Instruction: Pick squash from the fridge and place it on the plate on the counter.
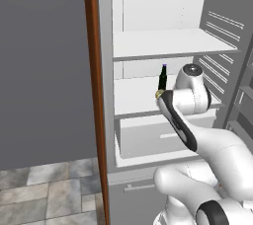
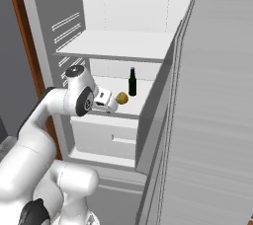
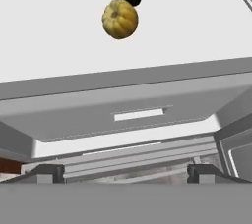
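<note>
The fridge (image 1: 163, 44) stands open, with white shelves and a white drawer (image 1: 148, 140) inside. A small golden-yellow squash (image 2: 122, 98) rests on the middle shelf (image 3: 197, 31). In the hand view the squash (image 3: 119, 19) lies ahead of my gripper, near the top. A sliver of the squash (image 1: 159, 93) peeks out beside my forearm. My gripper (image 2: 111, 103) is at the shelf's front edge, just short of the squash and not touching it. Its fingertips (image 3: 49, 173) stand wide apart, so the gripper (image 3: 125, 174) is open and holds nothing. The plate and the counter are out of view.
A slim dark bottle (image 2: 132, 82) stands upright on the same shelf right behind the squash. The upper shelf (image 2: 113, 46) hangs above it. The open fridge door (image 2: 212, 120) rises on the right. A brown wooden panel (image 1: 94, 95) borders the fridge on the left.
</note>
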